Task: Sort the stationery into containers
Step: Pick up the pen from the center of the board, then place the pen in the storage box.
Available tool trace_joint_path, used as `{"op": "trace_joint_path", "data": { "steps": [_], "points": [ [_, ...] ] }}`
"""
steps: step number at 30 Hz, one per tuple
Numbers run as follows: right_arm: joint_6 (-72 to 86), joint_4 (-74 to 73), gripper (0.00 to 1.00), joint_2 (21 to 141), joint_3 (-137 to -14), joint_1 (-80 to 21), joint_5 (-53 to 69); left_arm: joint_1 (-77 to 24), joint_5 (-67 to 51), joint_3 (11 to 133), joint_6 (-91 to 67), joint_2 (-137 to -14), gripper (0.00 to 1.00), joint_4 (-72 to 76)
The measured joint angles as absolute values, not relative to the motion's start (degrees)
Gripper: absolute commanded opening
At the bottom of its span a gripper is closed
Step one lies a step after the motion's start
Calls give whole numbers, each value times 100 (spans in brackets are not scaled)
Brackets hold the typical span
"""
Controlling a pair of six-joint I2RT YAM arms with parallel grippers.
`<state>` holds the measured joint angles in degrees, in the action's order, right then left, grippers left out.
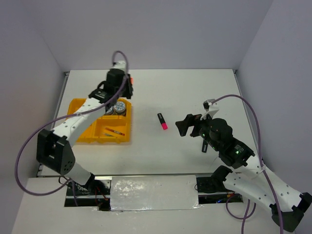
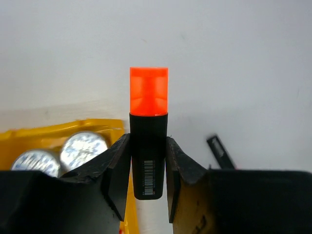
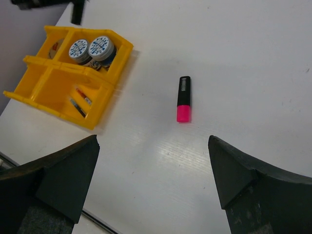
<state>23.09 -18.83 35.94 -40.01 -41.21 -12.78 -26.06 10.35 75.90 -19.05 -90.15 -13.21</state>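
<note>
Two jars, one pink highlighter (image 3: 184,99) — one orange highlighter (image 2: 148,97) in left tool (image 2: 147,142)

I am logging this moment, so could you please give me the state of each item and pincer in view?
Left pincer: shut.
Black highlighter with orange cap: capped, clamped in left pincer.
Right pincer: open, empty.
Black highlighter with pink cap: capped, lying loose on table.
Yellow plastic divided tray: upright, partly filled.
Two round jars with blue-white lids: standing in one tray compartment.
</note>
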Motion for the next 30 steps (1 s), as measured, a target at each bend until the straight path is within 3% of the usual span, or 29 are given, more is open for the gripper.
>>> {"op": "trace_joint_path", "data": {
  "steps": [3,9,15,18,22,24,25,27,28,30],
  "points": [
    [2307,-1883,100,3553,-4001,-4121,-1271,-1765,1568,7585,-2971,-8534,0,-1684],
    [2305,-1872,100,3527,-3994,-4121,-1247,794,2255,5583,-4659,-7227,0,-2252],
    [2307,-1839,100,3647,-3994,-4121,-1109,888,2543,4976,-5301,-6381,6,-2792],
    [2305,-1839,100,3675,-3994,-4121,-1105,978,2574,4917,-5424,-6281,15,-2777],
    [2305,-1837,100,3673,-3994,-4121,-1098,1009,2569,4847,-5433,-6340,36,-2727],
    [2305,-1837,100,3673,-3994,-4121,-1096,1009,2565,4790,-5424,-6355,58,-2672],
    [2305,-1837,100,3673,-3994,-4121,-1096,1009,2563,4755,-5408,-6355,77,-2646],
    [2305,-1837,100,3677,-3994,-4121,-1090,1009,2565,4707,-5424,-6348,85,-2620],
    [2303,-1837,100,3680,-3994,-4121,-1087,1009,2574,4696,-5426,-6340,97,-2617],
    [2303,-1837,100,3691,-3994,-4121,-1090,1009,2574,4683,-5422,-6296,99,-2622]
  ]
}}
